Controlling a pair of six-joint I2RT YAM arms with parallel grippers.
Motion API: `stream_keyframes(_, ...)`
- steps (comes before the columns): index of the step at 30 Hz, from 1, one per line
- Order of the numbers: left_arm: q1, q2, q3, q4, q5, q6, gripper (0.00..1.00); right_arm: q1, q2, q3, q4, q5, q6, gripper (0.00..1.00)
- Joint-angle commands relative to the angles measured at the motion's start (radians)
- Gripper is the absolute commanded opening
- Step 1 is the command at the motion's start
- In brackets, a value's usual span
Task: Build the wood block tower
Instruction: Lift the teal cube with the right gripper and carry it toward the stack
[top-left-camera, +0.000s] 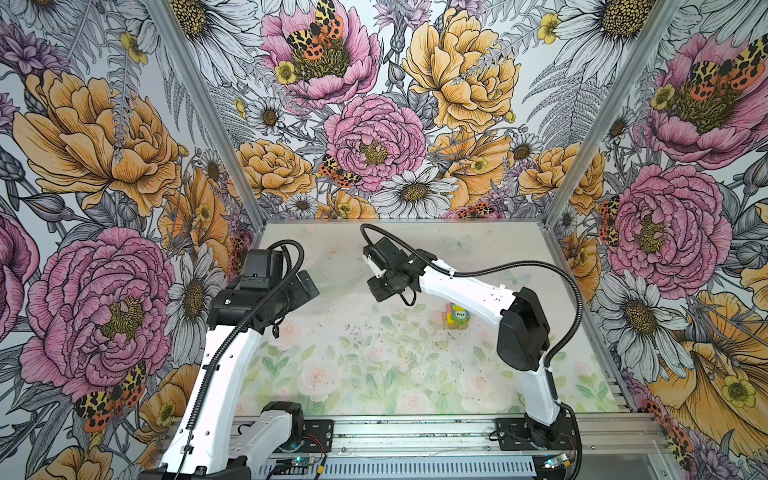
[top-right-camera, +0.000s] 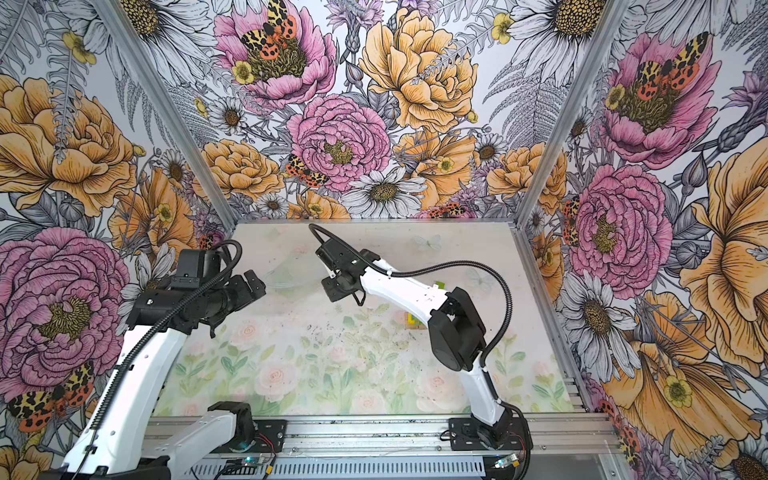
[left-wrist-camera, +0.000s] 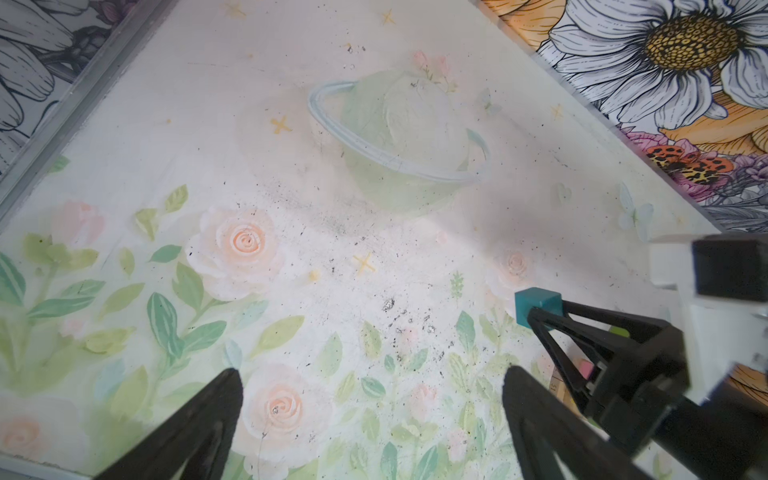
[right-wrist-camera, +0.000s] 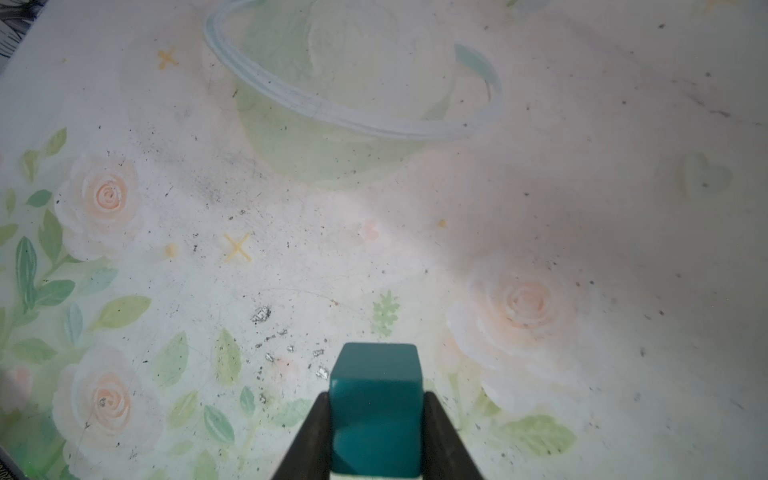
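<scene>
Wood block tower (top-left-camera: 455, 316) stands on the table (top-left-camera: 374, 374) toward its right edge, roughly halfway between the near and far edges. In a top view the right arm (top-left-camera: 465, 286) passes just above it. Looking down, I can make out a lime-green bar (top-left-camera: 459, 313) printed with the word Five lying on top. There is pink beside it, yellow lower down and plain tan wood at the foot.

The right gripper (right-wrist-camera: 376, 399) is clamped on a teal cube (right-wrist-camera: 376, 415), with one finger pressed flat against each side and the cube poking out past the tips. It is held up off the table above the middle, well apart from the tower, to the tower's left and nearer the far edge. From the left wrist camera, bits of pink and lime green from the tower show through the frames of those fingers.

The left gripper (left-wrist-camera: 372, 386) has its fingers spread wide with nothing between them. It is raised over the left part of the table and points toward the right gripper.
</scene>
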Motion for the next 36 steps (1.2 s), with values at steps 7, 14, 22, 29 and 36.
stream_keyframes(7,-0.110,0.195,0.107,0.161,0.064,0.031,0.99,-0.031,-0.304,-0.268,-0.065,0.168,0.163,0.21)
stream_keyframes(14,-0.217,0.327,0.197,0.202,0.075,0.025,0.99,-0.037,-0.488,-0.488,-0.078,0.236,0.301,0.22)
stream_keyframes(22,-0.267,0.403,0.258,0.212,0.093,0.020,0.99,-0.040,-0.643,-0.671,-0.106,0.292,0.429,0.22)
stream_keyframes(29,-0.289,0.430,0.294,0.211,0.093,0.020,0.99,-0.085,-0.669,-0.742,-0.098,0.290,0.441,0.22)
stream_keyframes(36,-0.307,0.439,0.308,0.211,0.091,0.015,0.99,-0.141,-0.679,-0.827,0.013,0.219,0.430,0.23)
